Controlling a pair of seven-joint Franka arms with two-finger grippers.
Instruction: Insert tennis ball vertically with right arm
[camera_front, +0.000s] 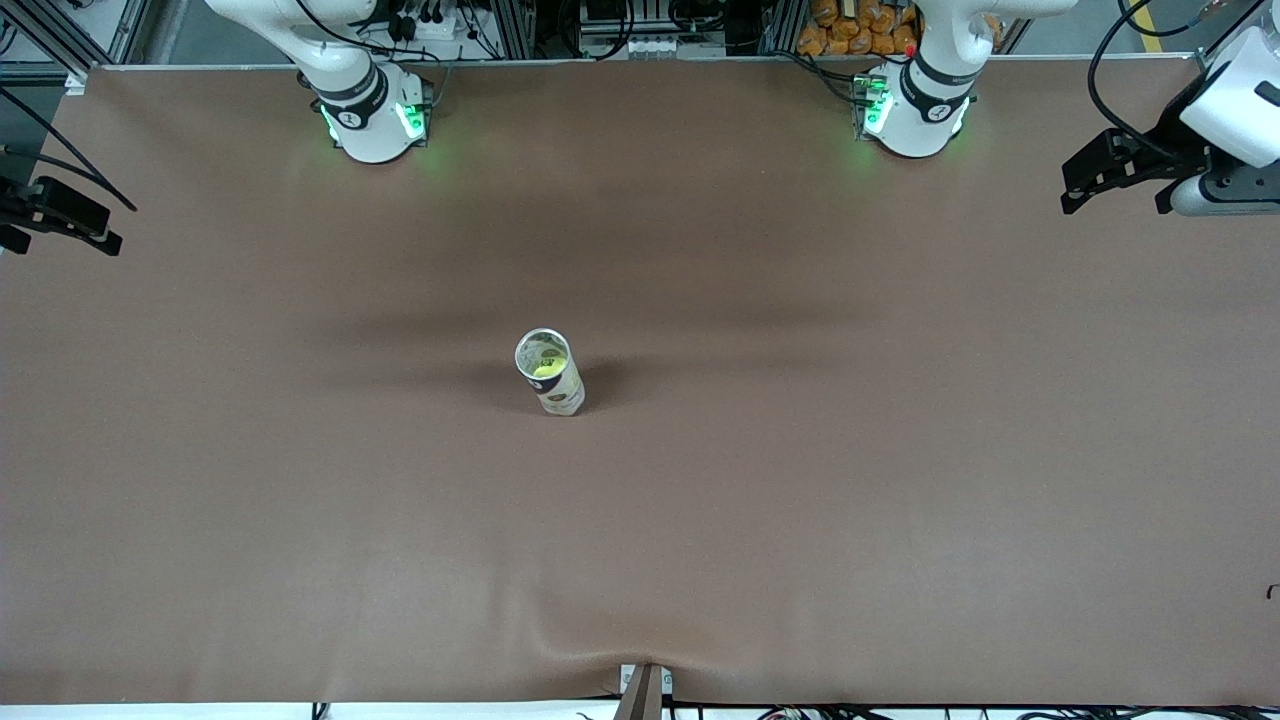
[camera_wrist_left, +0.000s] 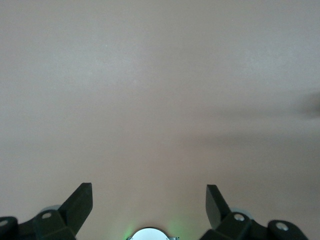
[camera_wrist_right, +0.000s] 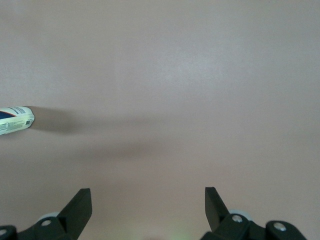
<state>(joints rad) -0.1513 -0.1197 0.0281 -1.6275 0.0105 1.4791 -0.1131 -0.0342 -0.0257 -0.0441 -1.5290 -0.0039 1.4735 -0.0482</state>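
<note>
tennis ball (camera_front: 546, 369) inside upright can (camera_front: 551, 374)

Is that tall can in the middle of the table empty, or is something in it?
Not empty. The can stands upright with its top open, and a yellow-green tennis ball shows inside it.

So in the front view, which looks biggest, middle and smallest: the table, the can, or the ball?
Largest to smallest:
1. The table, which fills almost the whole view.
2. The can, standing upright near the middle.
3. The tennis ball, the yellow bit showing inside the can's open top.
</note>
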